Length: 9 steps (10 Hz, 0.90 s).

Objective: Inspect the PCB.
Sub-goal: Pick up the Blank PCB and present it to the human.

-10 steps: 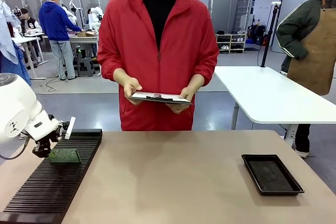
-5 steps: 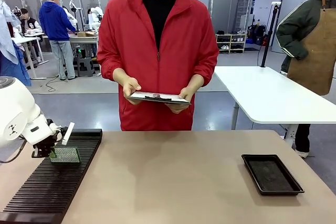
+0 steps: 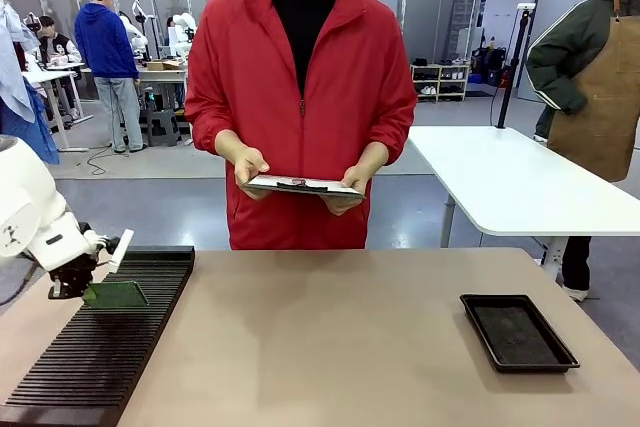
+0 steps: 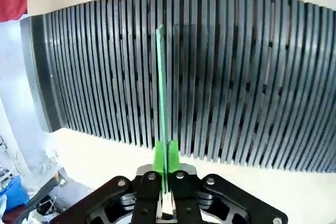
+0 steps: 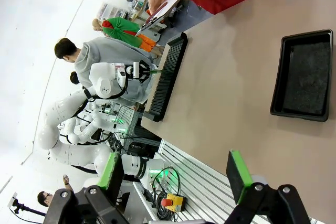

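Observation:
My left gripper (image 3: 82, 287) is shut on one edge of the PCB (image 3: 116, 294), a thin green board held just above the far end of the black slotted rack (image 3: 95, 362). In the left wrist view the PCB (image 4: 161, 93) stands edge-on, pinched between the green pads (image 4: 157, 156) of my left gripper (image 4: 164, 167), with the rack's slats (image 4: 241, 77) behind it. My right gripper (image 5: 174, 179) hangs open and empty, high over the table. Across the table a person in a red jacket holds a clipboard (image 3: 305, 186) in both hands.
A shallow black tray (image 3: 517, 332) lies on the right of the tan table (image 3: 330, 347); the right wrist view shows this tray (image 5: 303, 74) and the rack (image 5: 165, 77). A white table (image 3: 520, 182) and other people stand beyond.
My left gripper has drifted a little left with the PCB, and the board now lies flatter, its face looking darker. The person and the tray have not moved.

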{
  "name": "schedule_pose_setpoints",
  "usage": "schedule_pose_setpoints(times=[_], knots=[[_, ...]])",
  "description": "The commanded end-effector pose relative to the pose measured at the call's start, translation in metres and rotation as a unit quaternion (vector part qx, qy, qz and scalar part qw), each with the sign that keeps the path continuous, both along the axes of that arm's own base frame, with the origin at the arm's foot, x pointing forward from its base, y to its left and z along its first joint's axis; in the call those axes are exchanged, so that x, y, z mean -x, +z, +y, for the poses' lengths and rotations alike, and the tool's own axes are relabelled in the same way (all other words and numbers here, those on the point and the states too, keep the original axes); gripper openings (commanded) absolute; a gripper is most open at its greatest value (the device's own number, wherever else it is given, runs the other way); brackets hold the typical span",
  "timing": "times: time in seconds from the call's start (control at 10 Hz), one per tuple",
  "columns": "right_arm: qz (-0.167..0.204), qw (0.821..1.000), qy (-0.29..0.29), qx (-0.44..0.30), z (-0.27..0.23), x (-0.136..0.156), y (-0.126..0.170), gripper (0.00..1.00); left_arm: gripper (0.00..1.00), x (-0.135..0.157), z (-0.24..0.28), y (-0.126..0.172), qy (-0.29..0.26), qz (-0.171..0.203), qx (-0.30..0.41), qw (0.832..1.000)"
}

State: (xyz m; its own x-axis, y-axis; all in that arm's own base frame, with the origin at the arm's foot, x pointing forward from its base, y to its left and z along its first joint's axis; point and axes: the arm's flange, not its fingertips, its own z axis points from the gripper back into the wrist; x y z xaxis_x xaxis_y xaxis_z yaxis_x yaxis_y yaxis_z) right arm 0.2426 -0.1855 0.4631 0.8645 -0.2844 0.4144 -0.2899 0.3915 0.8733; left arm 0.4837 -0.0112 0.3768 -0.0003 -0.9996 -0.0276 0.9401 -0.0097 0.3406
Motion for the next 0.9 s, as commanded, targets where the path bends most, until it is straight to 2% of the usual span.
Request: schedule_pose_setpoints(times=[0.0,0.2,0.3,0.4,0.5,0.6,0.7,0.8], knots=[[-0.013,1.0,0.002,-0.003,-0.001,-0.001,0.002,1.0,0.0,0.012,0.008,0.044,0.032,0.02,0.042,0.998],[-0.013,1.0,0.002,-0.003,-0.001,-0.001,0.002,1.0,0.0,0.029,0.025,0.088,0.06,0.011,0.114,0.992],[-0.013,1.0,0.002,-0.003,-0.001,-0.001,0.002,1.0,0.0,0.038,0.042,0.103,0.081,0.026,0.185,0.979],[-0.013,1.0,0.002,-0.003,-0.001,-0.001,0.002,1.0,0.0,0.037,0.054,0.103,0.098,0.045,0.241,0.965],[-0.013,1.0,0.002,-0.003,-0.001,-0.001,0.002,1.0,0.0,0.037,0.07,0.096,0.133,0.102,0.345,0.924],[-0.013,1.0,0.002,-0.003,-0.001,-0.001,0.002,1.0,0.0,0.036,0.077,0.085,0.168,0.144,0.423,0.879],[-0.013,1.0,0.002,-0.003,-0.001,-0.001,0.002,1.0,0.0,0.036,0.08,0.075,0.186,0.166,0.467,0.849],[-0.013,1.0,0.002,-0.003,-0.001,-0.001,0.002,1.0,0.0,0.038,0.083,0.069,0.219,0.172,0.478,0.833]])
